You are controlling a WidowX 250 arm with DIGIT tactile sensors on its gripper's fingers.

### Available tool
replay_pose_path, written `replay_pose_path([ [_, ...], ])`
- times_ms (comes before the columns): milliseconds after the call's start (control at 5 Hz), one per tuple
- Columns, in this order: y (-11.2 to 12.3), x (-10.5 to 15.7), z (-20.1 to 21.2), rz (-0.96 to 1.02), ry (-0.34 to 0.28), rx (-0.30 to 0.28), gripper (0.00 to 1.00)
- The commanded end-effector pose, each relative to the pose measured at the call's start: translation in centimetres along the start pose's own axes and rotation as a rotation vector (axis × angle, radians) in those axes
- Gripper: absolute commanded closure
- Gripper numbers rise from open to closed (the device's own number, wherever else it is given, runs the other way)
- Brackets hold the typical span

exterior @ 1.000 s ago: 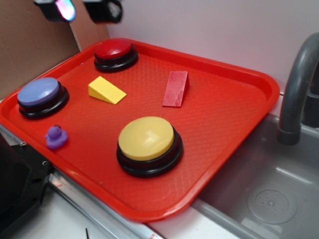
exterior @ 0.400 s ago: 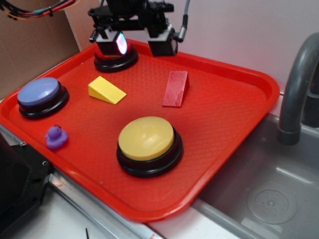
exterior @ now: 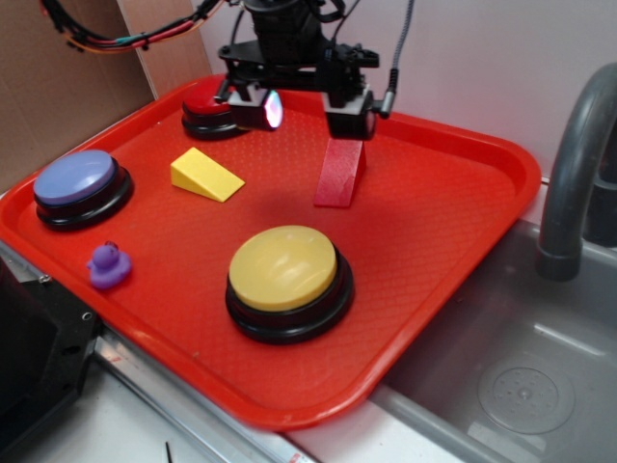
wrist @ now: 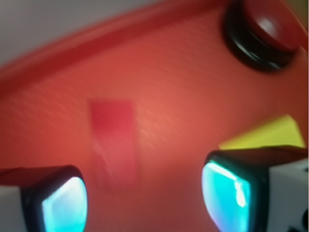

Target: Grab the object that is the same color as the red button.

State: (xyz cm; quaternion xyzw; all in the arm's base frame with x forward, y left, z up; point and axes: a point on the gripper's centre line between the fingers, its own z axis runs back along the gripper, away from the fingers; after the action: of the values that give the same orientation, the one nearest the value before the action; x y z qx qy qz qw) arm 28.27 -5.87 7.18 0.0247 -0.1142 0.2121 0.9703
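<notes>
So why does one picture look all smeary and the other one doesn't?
In the wrist view everything is blurred: the red wedge, red button and the claw's glowing cyan pads have soft edges. The exterior view is sharp, with shiny glare on the yellow button and a soft shadow beside the yellow wedge.

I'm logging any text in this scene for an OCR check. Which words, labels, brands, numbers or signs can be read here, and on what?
None can be read in either view.
The red button, yellow button and blue-purple button have plain domes.
The red wedge, yellow wedge, purple duck and red tray carry no markings.
The end effector shows no label; the wrist view is blurred.
</notes>
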Motion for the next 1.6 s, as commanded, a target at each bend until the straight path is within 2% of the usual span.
replay_pose_path([
  [0, -0.4, 1.6, -1.9, 0.005, -0.034, -0.098, 0.0],
  [600, -0.7, 2.4, -4.2, -0.02, -0.023, -0.096, 0.0],
  [800, -0.5, 2.4, -4.2, -0.022, -0.042, -0.115, 0.24],
  [1000, -0.4, 2.2, -3.7, -0.016, -0.064, -0.125, 0.9],
  [1200, 0.3, 1.7, -3.0, -0.006, -0.084, -0.118, 1.0],
  [1400, 1.3, 0.9, 0.9, -0.061, -0.07, -0.153, 1.0],
])
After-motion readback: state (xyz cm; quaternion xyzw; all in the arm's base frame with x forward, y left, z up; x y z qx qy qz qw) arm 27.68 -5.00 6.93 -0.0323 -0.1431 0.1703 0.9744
